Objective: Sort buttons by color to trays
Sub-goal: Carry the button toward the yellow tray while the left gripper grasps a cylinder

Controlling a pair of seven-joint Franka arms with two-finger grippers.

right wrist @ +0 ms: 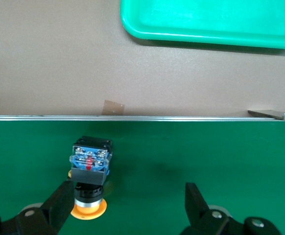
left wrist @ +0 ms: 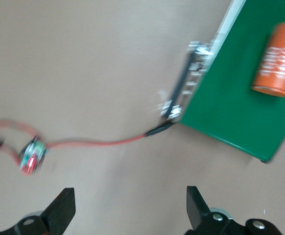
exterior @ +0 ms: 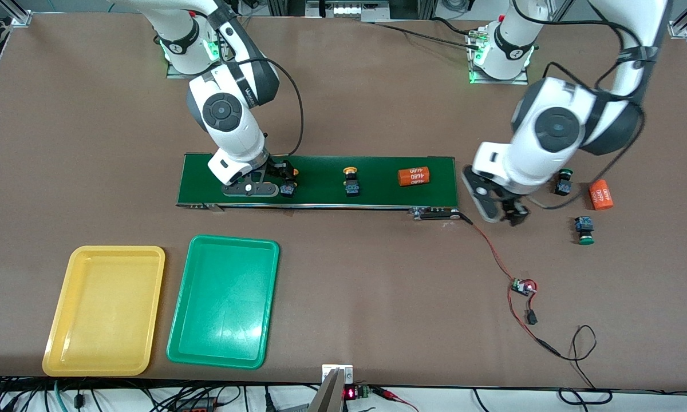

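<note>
Yellow-capped button [right wrist: 89, 181] lay on the conveyor belt [exterior: 320, 171] below one finger of my spread, empty right gripper [right wrist: 125, 208], while my left gripper [left wrist: 130, 210], also spread empty, hung over bare table.

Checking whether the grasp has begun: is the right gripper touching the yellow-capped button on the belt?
Cannot tell. In the right wrist view the open right gripper has one finger overlapping the button; no gap or contact shows plainly.
</note>
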